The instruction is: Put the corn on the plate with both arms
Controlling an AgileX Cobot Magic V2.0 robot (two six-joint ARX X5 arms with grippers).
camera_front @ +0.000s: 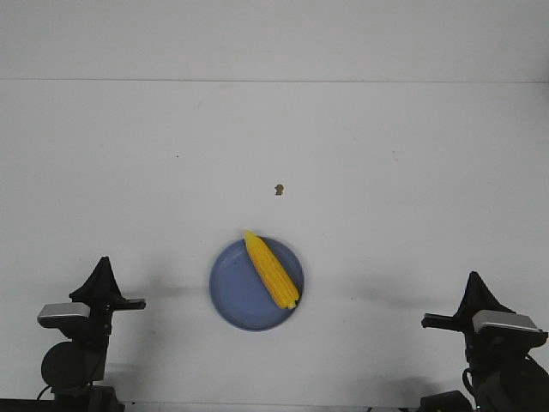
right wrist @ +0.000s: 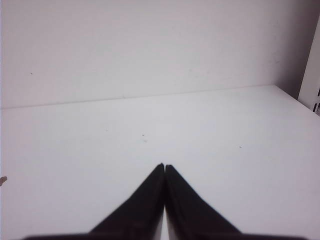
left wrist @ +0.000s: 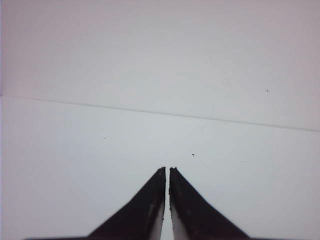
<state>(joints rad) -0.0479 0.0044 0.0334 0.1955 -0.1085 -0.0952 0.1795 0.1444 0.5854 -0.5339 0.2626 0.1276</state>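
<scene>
Corn (camera_front: 273, 269): bright yellow, plastic-looking, ribbed with kernel rows, slight sheen. Plate (camera_front: 232, 292): light blue, smooth plastic look, matt to faintly satin. Tabletop (camera_front: 386, 172): white, smooth, matt, few tiny dark specks. Left tool (left wrist: 167, 172) and right tool (right wrist: 164, 167): black, matt, smooth faces with slightly rough, chipped-looking inner edges. Arm housings partly grey-white, plastic-looking.

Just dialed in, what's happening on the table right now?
Nothing is being handled. The corn lies diagonally on the plate, its pointed tip over the far rim. The left gripper and right gripper are shut and empty, parked at the near edge on either side of the plate.
</scene>
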